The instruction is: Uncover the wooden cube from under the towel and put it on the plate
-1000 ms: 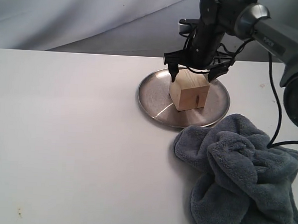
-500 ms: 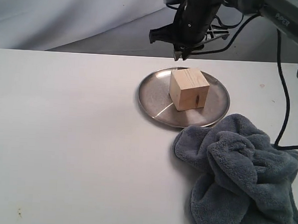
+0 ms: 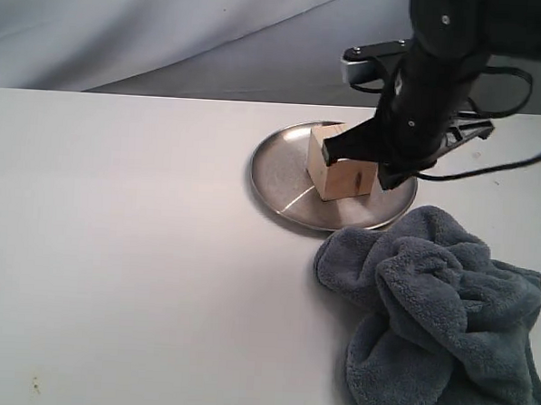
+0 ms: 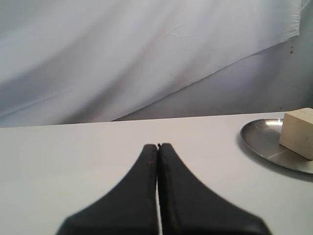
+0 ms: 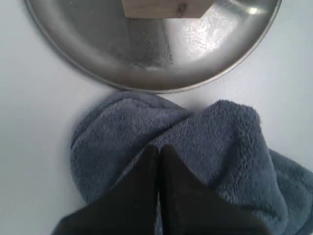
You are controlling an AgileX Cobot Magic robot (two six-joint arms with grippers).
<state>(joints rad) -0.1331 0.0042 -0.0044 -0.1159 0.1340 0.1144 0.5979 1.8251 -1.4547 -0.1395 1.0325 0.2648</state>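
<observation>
The wooden cube (image 3: 341, 175) stands on the steel plate (image 3: 276, 177), uncovered and untouched. It also shows in the left wrist view as the cube (image 4: 300, 133) on the plate (image 4: 261, 140). The blue-grey towel (image 3: 437, 320) lies bunched on the table in front of the plate. My right arm (image 3: 430, 93) hangs above the plate's right half and hides part of the cube. My right gripper (image 5: 158, 147) is shut and empty, over the towel's (image 5: 220, 142) far edge, with plate (image 5: 98, 54) and cube (image 5: 164, 7) beyond. My left gripper (image 4: 157, 145) is shut, empty, high over bare table.
The white table (image 3: 123, 249) spreads wide to the left of the plate. A grey-white cloth backdrop (image 3: 126, 23) hangs behind the table's far edge. The towel reaches the table's front right corner.
A second ago my right gripper stood open around the cube on the plate. It rose clear, then shifted right and forward above the plate, and its jaws are now shut.
</observation>
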